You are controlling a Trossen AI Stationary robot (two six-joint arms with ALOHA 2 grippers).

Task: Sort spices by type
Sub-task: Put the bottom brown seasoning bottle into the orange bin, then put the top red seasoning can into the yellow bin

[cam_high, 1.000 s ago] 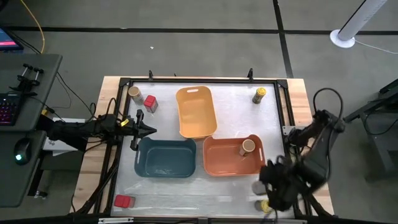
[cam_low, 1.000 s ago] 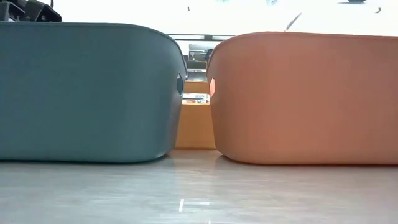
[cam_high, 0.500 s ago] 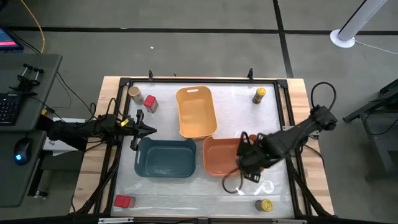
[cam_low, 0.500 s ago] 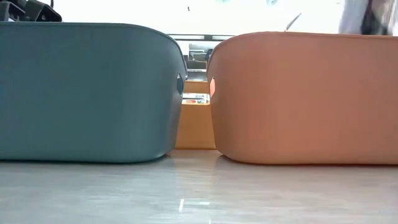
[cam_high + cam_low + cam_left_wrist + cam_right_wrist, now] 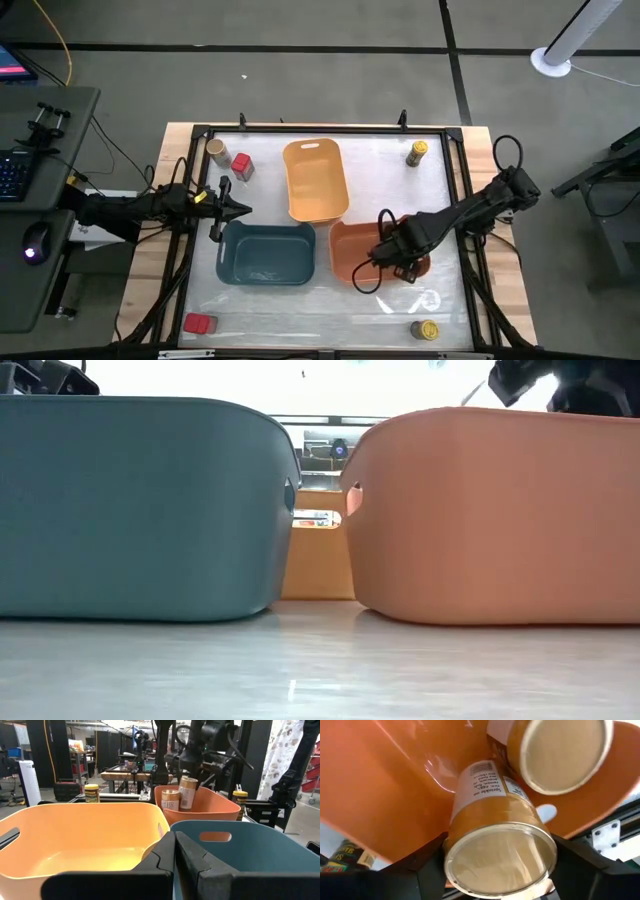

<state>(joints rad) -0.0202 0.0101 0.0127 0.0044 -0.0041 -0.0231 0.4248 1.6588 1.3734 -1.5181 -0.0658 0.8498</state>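
Sorting approx. a third done, as judged. Right gripper [image 5: 400, 258] over orange bin [image 5: 345, 262], lower centre-right of high view, fingers spread wide round a tan jar [image 5: 497, 847], held tilted just above bin; not let go yet. Second tan jar [image 5: 555, 752] already inside, beside it; both also visible from left wrist view [image 5: 188, 791], [image 5: 170, 799]. Yellow bin [image 5: 315, 180] and teal bin [image 5: 266, 254] w/o any spices, as far as visible.

Left to do: third tan jar [image 5: 215, 150] + red tin [image 5: 241, 165] upper left; second red tin [image 5: 200, 323] lower left; yellow-lid jar [image 5: 417, 152] upper right; another [image 5: 425, 329] lower right.

Left gripper [image 5: 238, 209] parked at teal bin's upper-left corner, fingers shut, nothing held.

Vs 1 s ago: right arm then at lower right of table near yellow-lid jar; now swung in over orange bin w/ jar. Orange bin nudged slightly in low view. Left arm unchanged.
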